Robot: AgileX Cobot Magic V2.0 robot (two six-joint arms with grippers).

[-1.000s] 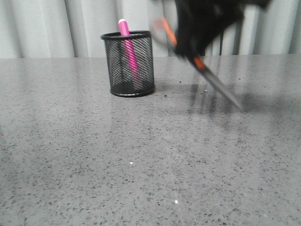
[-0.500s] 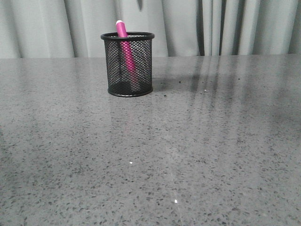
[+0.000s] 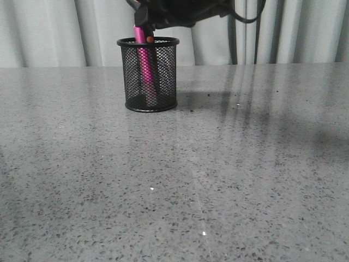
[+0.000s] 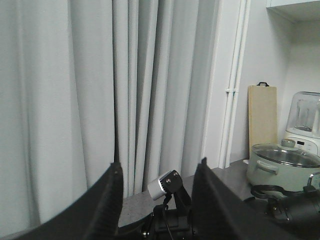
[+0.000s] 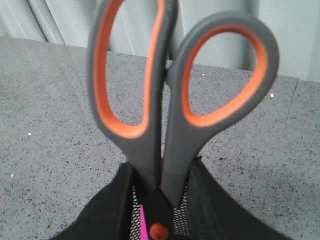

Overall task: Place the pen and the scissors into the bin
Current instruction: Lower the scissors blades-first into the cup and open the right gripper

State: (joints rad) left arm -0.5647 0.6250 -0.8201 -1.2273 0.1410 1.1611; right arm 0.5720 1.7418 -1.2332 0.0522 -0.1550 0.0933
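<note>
We see our left gripper (image 4: 157, 187) with its two dark fingers (image 4: 107, 205) spread apart and nothing between them, facing pale grey curtains (image 4: 100, 85). Beyond stand a small webcam (image 4: 165, 182), a lidded pot (image 4: 282, 165), a wooden cutting board (image 4: 262, 120) and a blender (image 4: 303, 117).

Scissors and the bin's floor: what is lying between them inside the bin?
Only the pen, leaning inside the bin beside the scissors; front view shows it.

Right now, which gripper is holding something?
The right gripper, shut on the scissors above the bin. The left gripper is open and empty.
</note>
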